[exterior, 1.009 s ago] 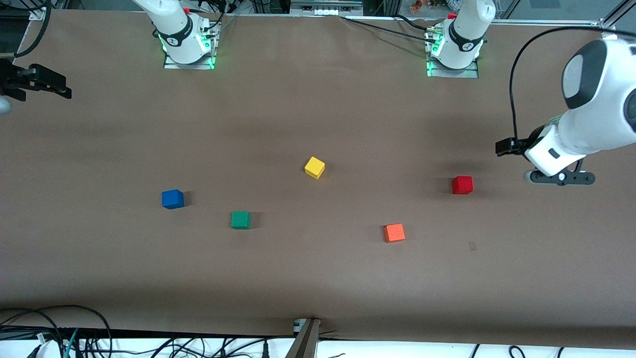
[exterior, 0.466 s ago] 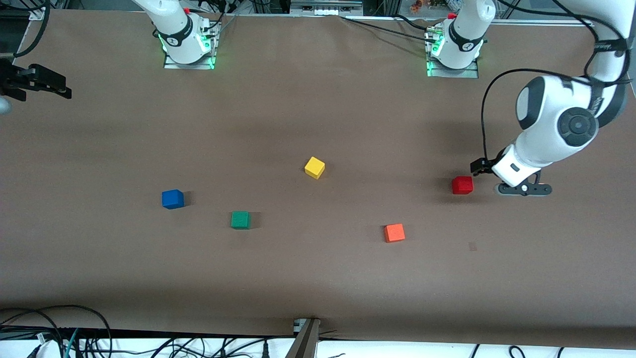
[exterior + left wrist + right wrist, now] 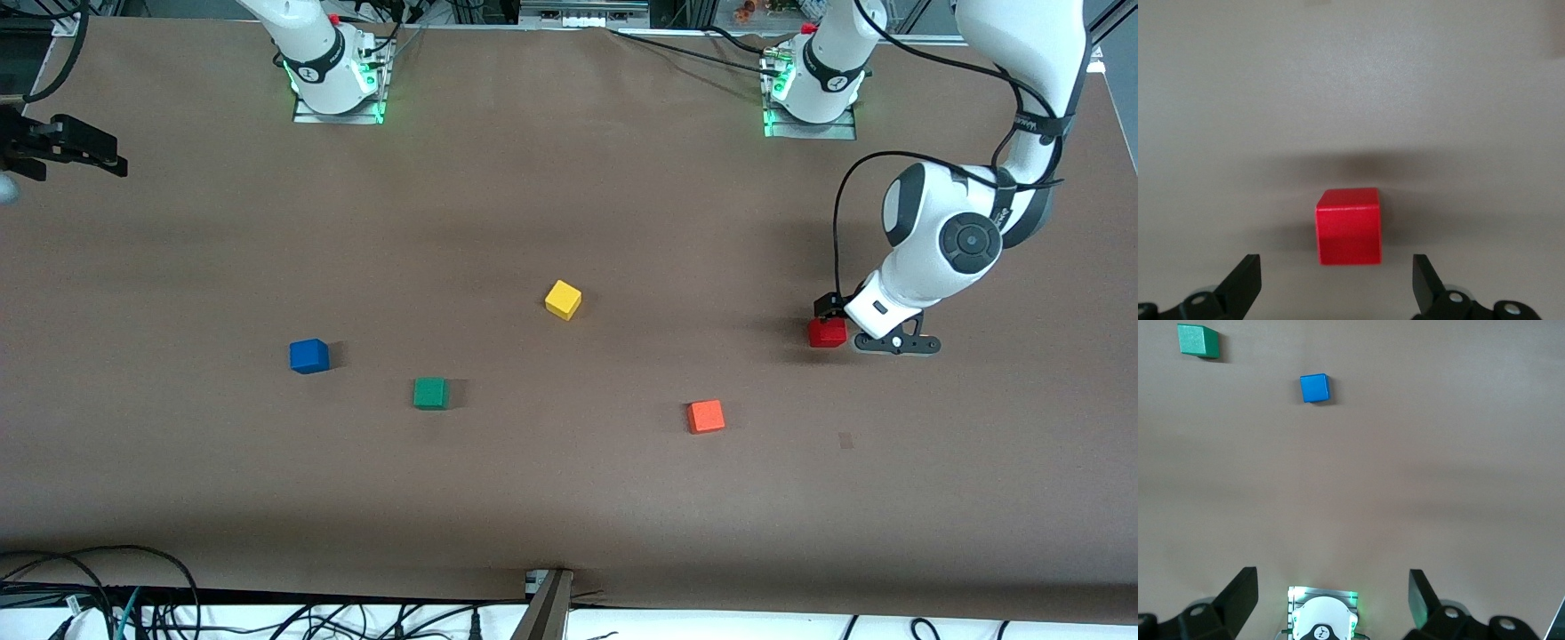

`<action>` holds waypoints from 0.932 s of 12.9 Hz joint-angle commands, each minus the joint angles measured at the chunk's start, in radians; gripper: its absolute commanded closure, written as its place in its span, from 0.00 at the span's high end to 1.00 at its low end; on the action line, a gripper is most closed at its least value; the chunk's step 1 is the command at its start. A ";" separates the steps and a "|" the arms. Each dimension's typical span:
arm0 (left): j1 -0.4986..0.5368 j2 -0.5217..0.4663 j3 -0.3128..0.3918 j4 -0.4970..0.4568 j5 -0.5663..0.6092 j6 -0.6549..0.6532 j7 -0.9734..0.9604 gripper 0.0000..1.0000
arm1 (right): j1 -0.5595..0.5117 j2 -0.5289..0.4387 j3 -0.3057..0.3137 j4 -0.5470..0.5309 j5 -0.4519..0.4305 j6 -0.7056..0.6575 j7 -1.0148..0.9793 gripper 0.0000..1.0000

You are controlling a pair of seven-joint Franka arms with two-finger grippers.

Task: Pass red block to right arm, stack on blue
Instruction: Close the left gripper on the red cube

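The left claw (image 3: 1337, 283) hangs low over the red block (image 3: 826, 332) at the left arm's end of the worktop (image 3: 569, 498), its fingers (image 3: 1245, 283) spread wide. In the left wrist view the block (image 3: 1348, 227) sits between the two fingertips with clear space on either side, touching neither. From the front view the left arm bends down from its base, and its wrist covers part of the block's upper edge; the block rests flat on the brown surface.

The right claw (image 3: 1331, 600) is up in the air over the right arm's end of the worktop, close to that arm's base, and its fingers (image 3: 1238, 597) are also spread wide with nothing between them. That arm waits. In the front view the right claw (image 3: 67, 147) shows at the edge of the frame.

The blue cube (image 3: 308, 356) lies toward the right arm's end, well apart from the red block. A green cube (image 3: 430, 392) sits near the blue one, slightly nearer to the front camera. A yellow cube (image 3: 563, 300) lies around the middle, and an orange cube (image 3: 705, 416) lies nearer to the camera than the red block.
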 commanded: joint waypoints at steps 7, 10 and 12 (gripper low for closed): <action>-0.005 0.145 0.004 -0.008 -0.008 0.153 0.005 1.00 | -0.005 0.001 -0.021 -0.001 0.019 0.005 0.006 1.00; -0.002 0.140 0.004 -0.008 -0.008 0.150 0.005 0.31 | -0.004 0.005 -0.020 0.000 0.019 0.020 -0.002 1.00; -0.003 0.139 0.003 -0.007 -0.008 0.144 0.008 0.08 | -0.004 0.005 -0.020 0.000 0.019 0.020 0.003 1.00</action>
